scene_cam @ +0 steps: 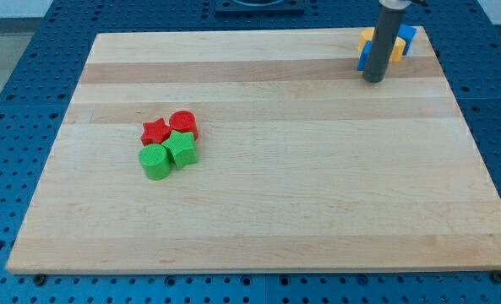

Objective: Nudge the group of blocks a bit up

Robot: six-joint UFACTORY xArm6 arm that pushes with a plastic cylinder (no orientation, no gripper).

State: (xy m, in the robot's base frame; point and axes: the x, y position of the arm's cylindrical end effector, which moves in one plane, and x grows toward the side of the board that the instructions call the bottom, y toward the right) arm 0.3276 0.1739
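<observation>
A tight group of blocks sits left of the board's middle: a red star (155,131), a red cylinder (184,124), a green cylinder (155,161) and a green star-like block (182,149), all touching. My tip (373,79) rests on the board near the view's top right corner, far to the right of and above this group. Right behind the rod lie blue blocks (407,39) and two yellow blocks (395,47), partly hidden by the rod.
The wooden board (275,211) lies on a blue perforated table (13,101). The board's edges show on all sides.
</observation>
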